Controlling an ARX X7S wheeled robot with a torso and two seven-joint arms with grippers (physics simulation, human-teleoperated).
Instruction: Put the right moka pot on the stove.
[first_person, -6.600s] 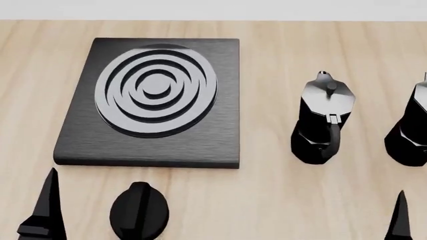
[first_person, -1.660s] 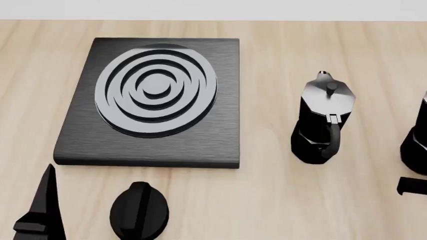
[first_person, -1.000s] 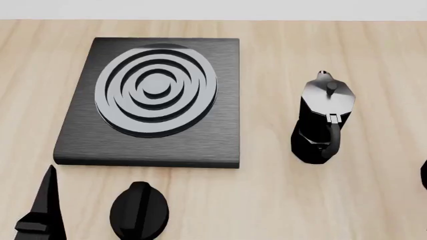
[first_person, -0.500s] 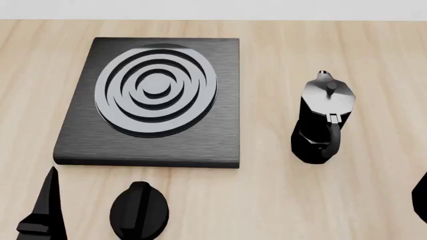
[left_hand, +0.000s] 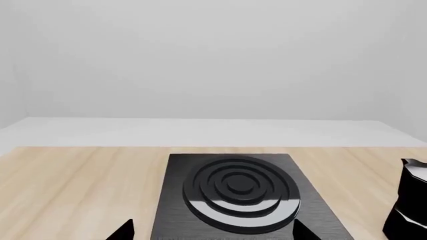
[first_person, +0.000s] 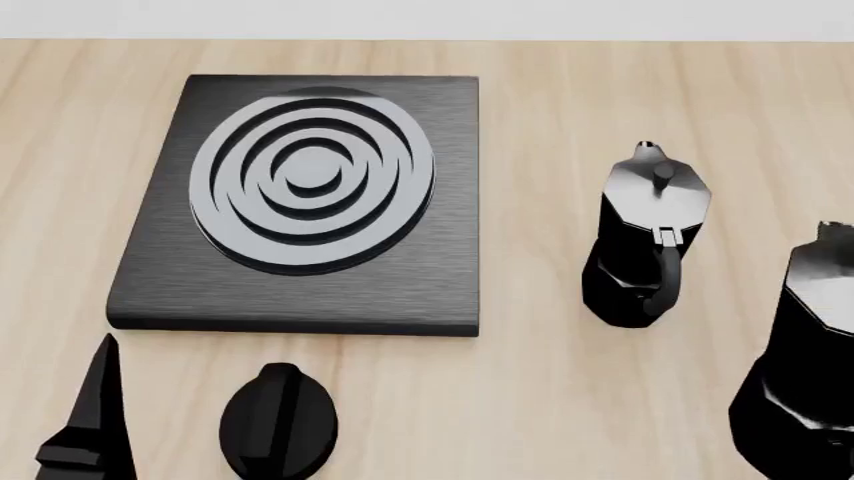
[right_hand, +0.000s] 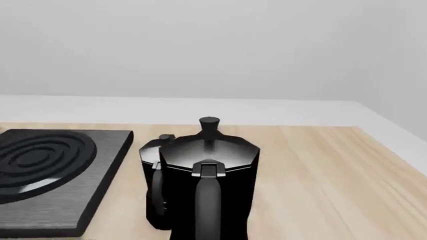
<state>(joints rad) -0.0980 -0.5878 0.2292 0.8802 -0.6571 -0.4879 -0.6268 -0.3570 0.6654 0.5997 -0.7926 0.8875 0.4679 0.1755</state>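
Observation:
The right moka pot (first_person: 801, 370), glossy black and faceted, hangs large at the head view's lower right edge, raised off the table. It fills the right wrist view, right moka pot (right_hand: 210, 185), handle toward the camera and centred where the jaws close. My right gripper's fingers are hidden by it, and the pot travels with the arm. The stove (first_person: 147, 290), a black slab with a ring burner, lies far left of the pot. My left gripper (left_hand: 213, 234) is open and empty, low in front of the stove (left_hand: 167, 220); one fingertip (first_person: 87, 420) shows in the head view.
The other moka pot (first_person: 647, 240) stands upright on the wooden table (first_person: 534, 400) between the stove and the held pot; it also shows just behind the held pot as the other moka pot (right_hand: 155, 190). A black round knob (first_person: 278, 420) lies near the stove's front edge.
The right moka pot left its spot at the right edge, went out of the head view, and has come back in lower and nearer, looking larger. The left arm has barely moved.

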